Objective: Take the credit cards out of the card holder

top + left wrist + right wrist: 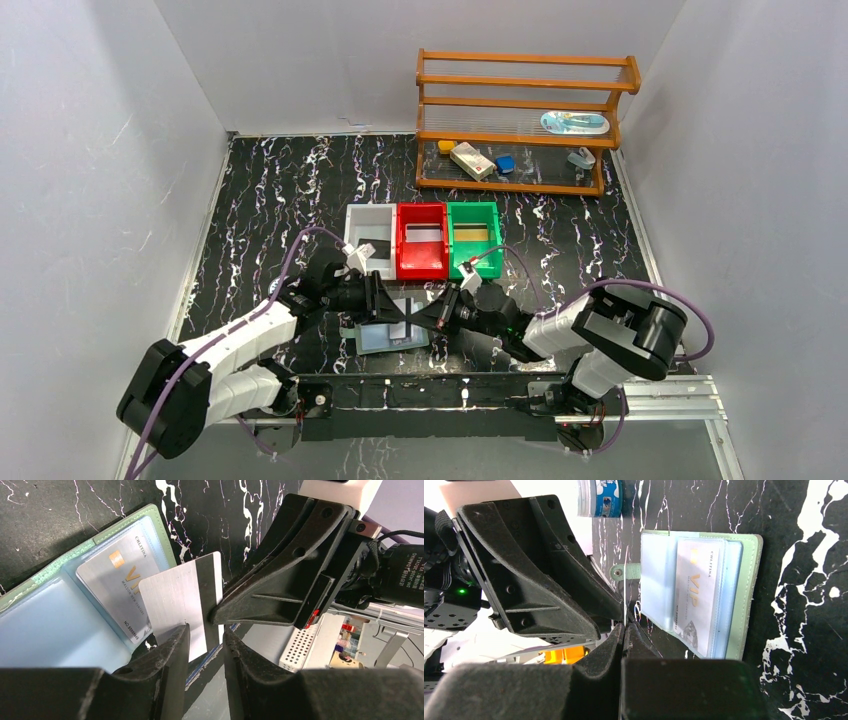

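The card holder (383, 340) lies open on the table between my arms, its clear pockets facing up. In the left wrist view a silver VIP credit card (116, 587) sits in the holder's (60, 570) pocket. It also shows in the right wrist view (696, 595). My right gripper (625, 627) is shut on a second silver card with a black stripe (175, 602) and holds it roughly flat above the holder. My left gripper (206, 630) is open, its jaws either side of that card's edge without closing on it.
White (366, 218), red (422, 262) and green (474, 262) bins stand in a row just behind the grippers, each with a card inside. A wooden rack (520, 90) with small items is at the back right. A blue-and-white tin (599, 497) stands near the holder.
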You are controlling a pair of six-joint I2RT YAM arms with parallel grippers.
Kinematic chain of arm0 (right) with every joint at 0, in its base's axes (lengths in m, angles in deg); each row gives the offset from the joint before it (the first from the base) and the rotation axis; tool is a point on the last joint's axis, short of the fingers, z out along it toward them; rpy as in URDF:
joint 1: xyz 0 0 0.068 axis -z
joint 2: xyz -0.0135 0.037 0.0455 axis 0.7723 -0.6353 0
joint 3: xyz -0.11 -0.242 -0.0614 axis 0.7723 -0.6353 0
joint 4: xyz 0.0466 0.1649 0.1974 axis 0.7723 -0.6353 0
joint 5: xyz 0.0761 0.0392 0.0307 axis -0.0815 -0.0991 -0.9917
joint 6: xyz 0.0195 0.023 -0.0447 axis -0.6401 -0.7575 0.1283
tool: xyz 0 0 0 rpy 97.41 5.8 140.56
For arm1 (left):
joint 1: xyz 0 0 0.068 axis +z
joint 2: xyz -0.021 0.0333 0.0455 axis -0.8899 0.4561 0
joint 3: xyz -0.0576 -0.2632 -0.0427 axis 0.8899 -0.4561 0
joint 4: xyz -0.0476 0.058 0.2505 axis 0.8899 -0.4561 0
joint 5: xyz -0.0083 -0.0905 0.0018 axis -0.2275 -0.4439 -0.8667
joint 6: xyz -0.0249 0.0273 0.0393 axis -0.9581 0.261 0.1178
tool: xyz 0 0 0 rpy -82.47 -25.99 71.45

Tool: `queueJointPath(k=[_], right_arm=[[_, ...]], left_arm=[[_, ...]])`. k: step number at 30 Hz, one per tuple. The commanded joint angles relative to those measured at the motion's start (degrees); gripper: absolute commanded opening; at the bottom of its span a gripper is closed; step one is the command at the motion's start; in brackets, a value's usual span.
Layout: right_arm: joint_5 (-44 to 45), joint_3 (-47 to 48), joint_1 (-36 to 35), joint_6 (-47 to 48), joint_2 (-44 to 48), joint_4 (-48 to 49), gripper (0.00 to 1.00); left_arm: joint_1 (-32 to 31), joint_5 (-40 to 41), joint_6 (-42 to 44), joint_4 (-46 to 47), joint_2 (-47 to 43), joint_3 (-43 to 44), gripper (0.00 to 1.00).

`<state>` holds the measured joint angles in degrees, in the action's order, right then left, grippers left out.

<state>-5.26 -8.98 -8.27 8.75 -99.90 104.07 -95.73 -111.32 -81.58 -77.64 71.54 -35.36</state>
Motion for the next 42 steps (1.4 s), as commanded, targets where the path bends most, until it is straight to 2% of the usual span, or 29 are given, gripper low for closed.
queueJointPath(k=[1,9,16,27,35,42], right_arm=[[-0.68,1.76,0.24,-1.12,-0.65,4.03,0.01],[2.13,1.69,0.29,0.18,3.58,-3.63,0.0],[1.98,2.31,0.29,0.79,4.44,-4.8,0.0],[0.92,2.13,0.38,-1.02,2.3,-1.37,0.01],[-0.53,2.48,0.45,-2.19,0.19,0.28,0.03],[-1.89,2.68,0.76,-3.57,-1.55,1.4,0.09]], left_arm=[[-0.26,-1.31,-0.28,0.3,-0.93,-0.4,0.29],[-0.2,10.31,2.09,-10.49,-4.97,1.21,0.43],[-0.31,9.29,2.79,-10.62,-0.79,2.31,0.45],[-0.64,0.54,1.48,-1.48,2.18,0.51,0.39],[-0.88,-1.44,0.23,1.82,2.01,-0.17,0.32],[-0.94,-2.43,-0.13,2.93,1.84,-0.33,0.27]])
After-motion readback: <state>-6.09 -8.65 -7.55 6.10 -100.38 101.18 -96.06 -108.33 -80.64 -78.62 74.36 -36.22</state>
